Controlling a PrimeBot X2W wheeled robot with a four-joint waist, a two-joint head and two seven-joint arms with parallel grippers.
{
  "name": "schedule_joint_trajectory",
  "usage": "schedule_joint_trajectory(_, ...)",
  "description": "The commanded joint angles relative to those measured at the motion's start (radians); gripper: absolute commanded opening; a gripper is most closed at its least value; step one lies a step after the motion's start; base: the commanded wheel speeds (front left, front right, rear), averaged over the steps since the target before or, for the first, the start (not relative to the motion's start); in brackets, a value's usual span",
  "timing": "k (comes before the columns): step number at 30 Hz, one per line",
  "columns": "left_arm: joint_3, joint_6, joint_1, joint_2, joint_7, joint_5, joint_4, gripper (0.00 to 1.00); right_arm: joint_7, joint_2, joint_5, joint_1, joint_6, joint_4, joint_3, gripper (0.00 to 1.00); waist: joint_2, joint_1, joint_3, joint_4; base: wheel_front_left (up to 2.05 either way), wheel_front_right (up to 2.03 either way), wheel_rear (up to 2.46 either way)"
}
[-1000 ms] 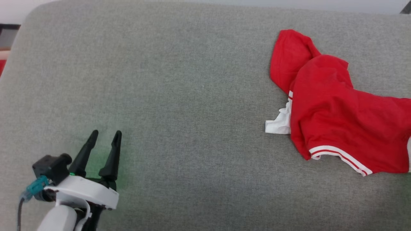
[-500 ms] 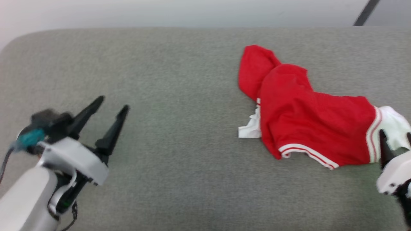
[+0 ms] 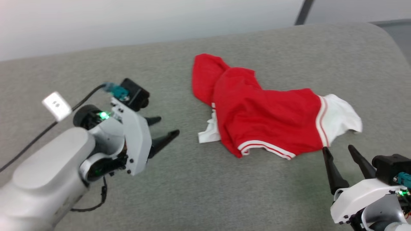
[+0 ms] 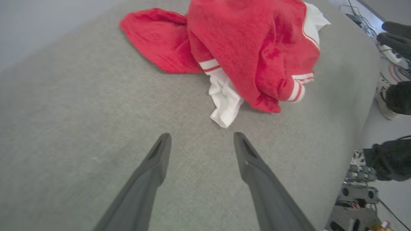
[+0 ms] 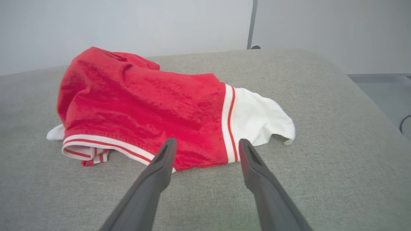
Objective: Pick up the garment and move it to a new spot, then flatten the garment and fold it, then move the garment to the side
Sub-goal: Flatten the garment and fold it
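The grey upholstered bench (image 3: 257, 192) spreads wide before the robot. The garment (image 3: 263, 118) lies on it in a crumpled red heap, right of the middle, striped hem turned toward the robot. The left hand (image 3: 169, 125) hovers to the heap's left, fingers spread wide and holding nothing, aimed at a white scrap of sleeve (image 3: 208, 133) poking from under the red. The right hand (image 3: 337, 148) sits just short of the near edge of the heap, equally wide open and empty, beside the other white sleeve (image 3: 340, 117).
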Motion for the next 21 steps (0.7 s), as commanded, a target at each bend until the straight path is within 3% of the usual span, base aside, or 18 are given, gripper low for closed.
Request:
schedule_joint_trajectory(1,-0.022,0.002,-0.03,-0.008,0.041,-0.042,0.025,1.0,-0.008,0.002,0.007,0.01,-0.001,-0.01,0.012,1.0,0.0,0.0,0.007,-0.061,0.0,0.0,0.0)
schedule_joint_trajectory(10,-0.113,0.002,-0.129,-0.05,0.191,-0.241,0.185,1.0,-0.026,0.003,0.02,-0.013,-0.001,-0.051,0.088,1.0,0.0,0.0,0.071,-0.164,0.0,0.0,0.0)
schedule_joint_trajectory(21,-0.197,0.002,-0.159,-0.041,0.195,-0.314,0.26,1.0,-0.047,0.003,0.026,-0.021,-0.001,-0.055,0.133,1.0,0.0,0.0,0.118,-0.213,0.0,0.0,0.0)
